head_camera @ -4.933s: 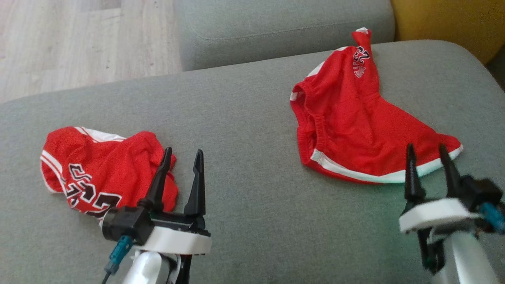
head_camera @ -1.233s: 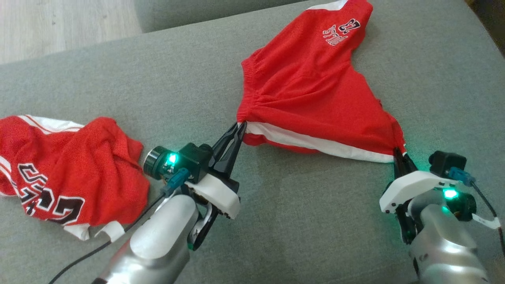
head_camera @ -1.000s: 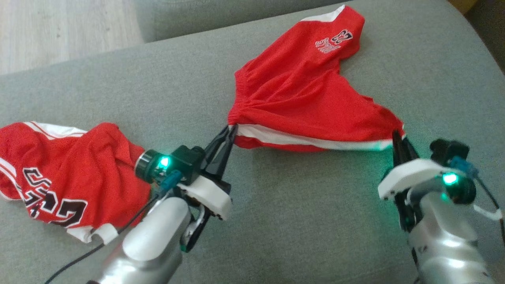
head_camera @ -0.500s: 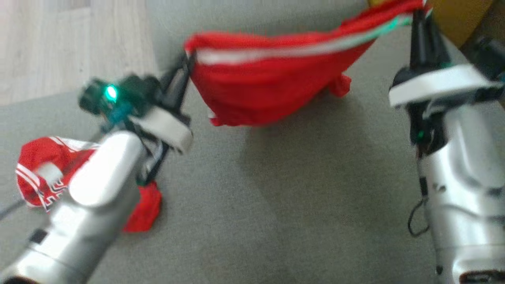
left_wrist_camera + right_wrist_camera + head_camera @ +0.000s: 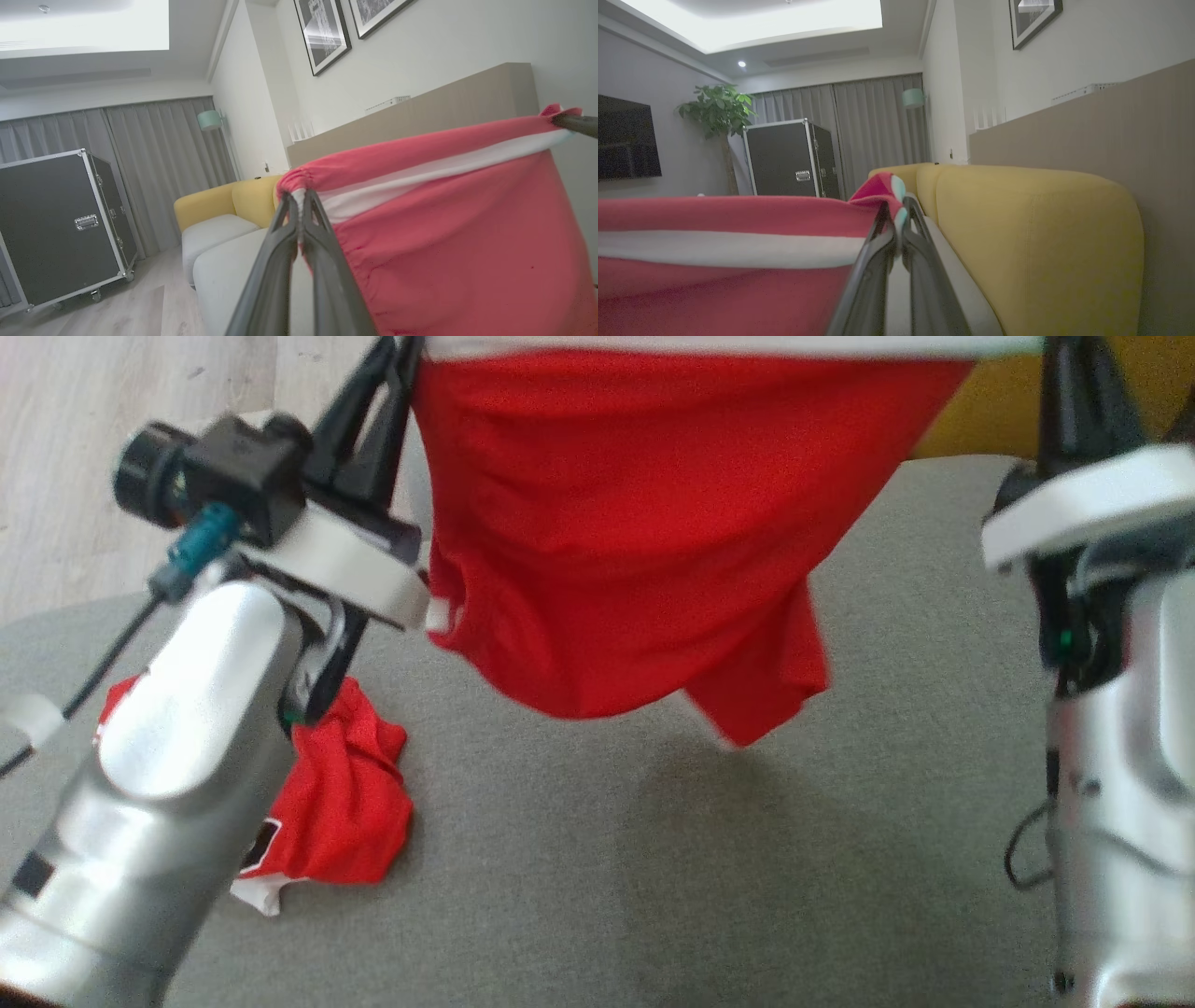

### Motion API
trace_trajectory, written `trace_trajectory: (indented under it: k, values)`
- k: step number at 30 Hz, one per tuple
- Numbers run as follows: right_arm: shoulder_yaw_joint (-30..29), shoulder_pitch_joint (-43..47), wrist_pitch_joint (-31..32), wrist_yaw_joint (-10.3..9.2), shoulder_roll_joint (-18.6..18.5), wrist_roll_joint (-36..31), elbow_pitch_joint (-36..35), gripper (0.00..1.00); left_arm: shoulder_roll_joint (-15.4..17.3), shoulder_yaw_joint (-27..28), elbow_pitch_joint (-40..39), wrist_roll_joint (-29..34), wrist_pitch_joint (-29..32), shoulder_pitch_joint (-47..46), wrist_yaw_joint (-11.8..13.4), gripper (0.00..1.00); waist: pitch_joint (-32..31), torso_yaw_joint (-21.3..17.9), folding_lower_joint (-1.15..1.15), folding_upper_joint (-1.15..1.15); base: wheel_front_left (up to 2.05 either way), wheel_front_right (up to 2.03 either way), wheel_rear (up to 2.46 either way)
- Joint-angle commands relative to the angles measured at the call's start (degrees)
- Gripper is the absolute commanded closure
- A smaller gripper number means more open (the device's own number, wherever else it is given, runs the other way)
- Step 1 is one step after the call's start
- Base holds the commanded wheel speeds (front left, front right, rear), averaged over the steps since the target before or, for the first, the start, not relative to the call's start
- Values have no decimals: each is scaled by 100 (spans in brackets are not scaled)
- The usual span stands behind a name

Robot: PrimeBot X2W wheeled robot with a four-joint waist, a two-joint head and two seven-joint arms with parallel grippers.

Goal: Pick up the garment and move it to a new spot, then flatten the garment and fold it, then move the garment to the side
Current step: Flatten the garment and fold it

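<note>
- Garment (image 5: 635,523), red with a white band, hangs across the upper middle of the head view, stretched between both claws above the grey sofa cushion (image 5: 653,896).
- Left claw (image 5: 299,205) is clamped on its gathered corner.
- Right claw (image 5: 900,217) pinches the opposite corner.
- Another red jersey (image 5: 345,803) lies crumpled at lower left.

In your head view, the top edge cut through the white band (image 5: 747,345) of the garment (image 5: 635,523) and cropped the fingertips of the left gripper (image 5: 394,355) and right gripper (image 5: 1088,373), so you could not see either grip there. The garment's lower tail was blurred. Your left forearm (image 5: 177,756) hid most of the jersey (image 5: 345,803) on the couch (image 5: 653,896), covering most of its print. In both wrist views the garment ran off the bottom edge.
</note>
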Motion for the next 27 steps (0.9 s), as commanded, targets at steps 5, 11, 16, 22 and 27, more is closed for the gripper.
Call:
trace_trajectory:
  k: [5,11,16,22,27]
  values:
    - [-56,265,380,-4,56,-145,-472,100,354,165,-531,-99,265,106,58,100,84,77,1,0,0,0,0]
    - [11,182,725,-4,56,-171,-723,100,483,189,-784,-205,535,75,52,100,440,30,1,0,0,0,0]
    - [186,-531,1019,-4,56,-47,-377,100,588,280,-534,-322,782,-427,-170,100,1110,-94,1,0,0,0,0]
    - [188,-2302,728,-4,56,244,1072,100,617,390,521,-243,816,-1657,-529,100,1938,-342,1,0,0,0,0]
    - [-396,-3777,-483,-4,56,24,2454,100,328,606,1405,-28,104,-2886,-485,100,2319,-391,1,0,0,0,0]
